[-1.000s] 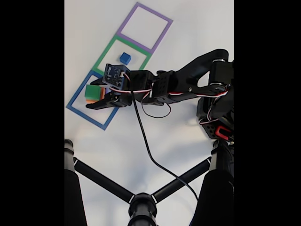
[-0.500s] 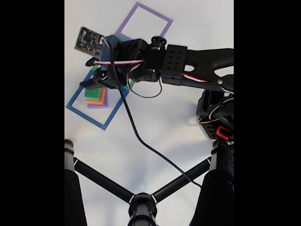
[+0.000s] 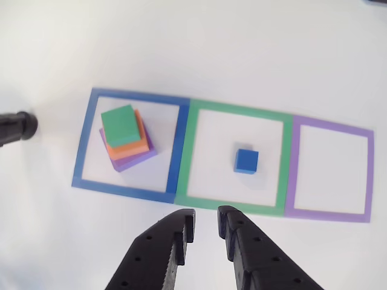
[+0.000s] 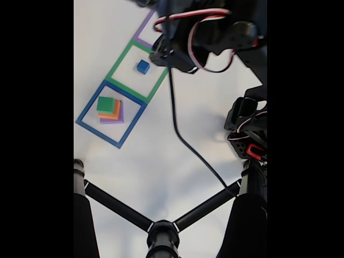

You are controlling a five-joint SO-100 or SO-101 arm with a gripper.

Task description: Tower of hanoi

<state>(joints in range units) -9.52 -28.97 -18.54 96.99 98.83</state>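
Other view from the arm has the pincer (image 3: 205, 225) lifted clear of the three-block stack (image 3: 125, 139) in the blue outline (image 3: 179, 142), jaws slightly parted, empty, blue block (image 3: 246, 161) alone in the green outline (image 3: 237, 110), green's move undone

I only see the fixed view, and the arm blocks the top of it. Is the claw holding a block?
Observer: No. In the other view the gripper is open, with nothing between its fingers.
Operator: Where is it?
Observer: Its tips show just below the spot where the blue outline meets the green outline.
Operator: And the purple square the arm hides?
Observer: No block lies inside the purple outline.
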